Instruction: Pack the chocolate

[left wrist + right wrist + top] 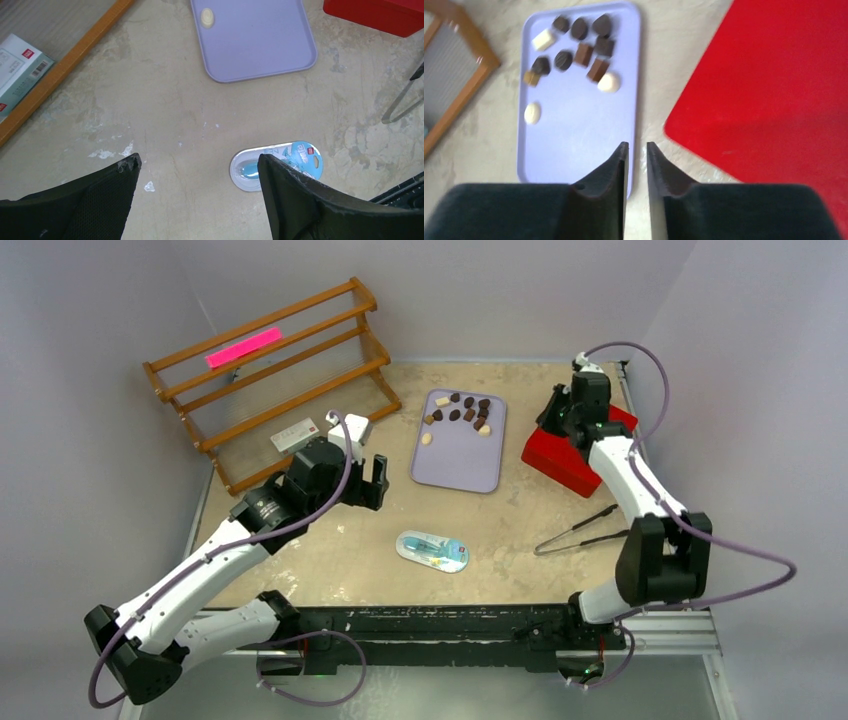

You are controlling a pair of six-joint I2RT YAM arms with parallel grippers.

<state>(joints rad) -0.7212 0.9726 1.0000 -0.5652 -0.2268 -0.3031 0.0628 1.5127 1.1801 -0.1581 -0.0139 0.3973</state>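
Observation:
The chocolate (462, 410) lies as several dark brown and cream pieces at the far end of a lavender tray (460, 465). In the right wrist view the pieces (584, 50) cluster at the tray's (574, 135) top. One cream piece (206, 18) shows in the left wrist view on the tray (260, 40). My left gripper (378, 483) (197, 159) is open and empty above bare table, left of the tray. My right gripper (553, 418) (637, 146) is nearly shut with a thin gap, empty, hovering over the strip between the tray's right edge and a red box (774, 85).
The red box (560, 462) sits right of the tray. Metal tongs (585, 530) lie at the right front. An oval blue-and-white packet (432, 550) (280, 165) lies in front of the tray. A wooden rack (270, 370) with a white carton (295, 435) stands far left.

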